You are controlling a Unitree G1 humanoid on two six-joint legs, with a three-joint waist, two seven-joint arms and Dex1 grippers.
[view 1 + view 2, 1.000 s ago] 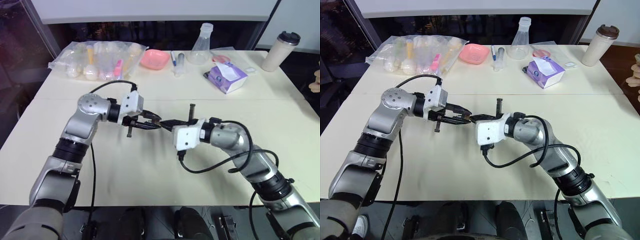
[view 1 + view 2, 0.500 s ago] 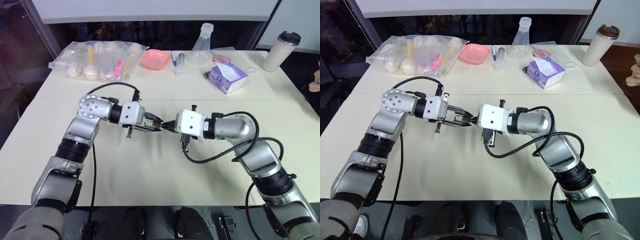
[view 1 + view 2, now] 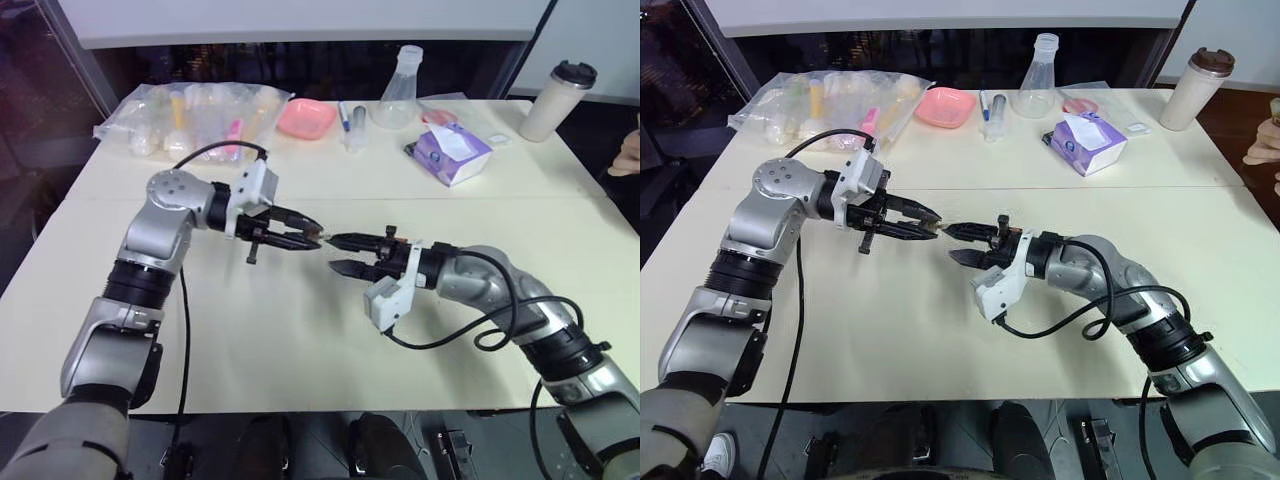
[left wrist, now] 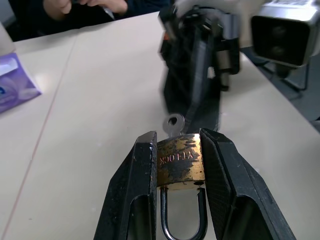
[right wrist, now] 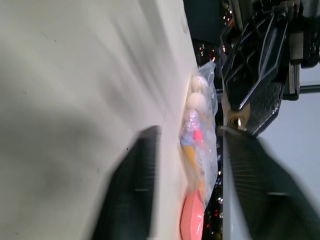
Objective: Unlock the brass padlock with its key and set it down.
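Note:
My left gripper [image 3: 311, 238] is shut on the brass padlock [image 4: 180, 162], its yellowish body pinched between the two black fingers above the table [image 3: 300, 330]. The thin shackle [image 4: 183, 220] points back toward the wrist. A small silvery key [image 4: 174, 123] sticks out of the padlock's far end. Facing it from the right is my right gripper [image 3: 334, 254], open, its fingertips a short gap from the key and touching nothing. In the right wrist view its two fingers [image 5: 135, 200] stand wide apart, and the brass body [image 5: 235, 120] shows in the left gripper beyond.
Along the table's back edge lie a clear plastic bag of items [image 3: 200, 120], a pink bowl [image 3: 307, 118], a glass flask [image 3: 397, 90], a purple tissue pack [image 3: 450, 155] and a tumbler [image 3: 560, 100]. A person's hand [image 3: 628, 155] shows at the far right.
My right gripper, shut at the padlock's key before, has rolled, opened and drawn slightly back from it. The left gripper has risen a little with the padlock.

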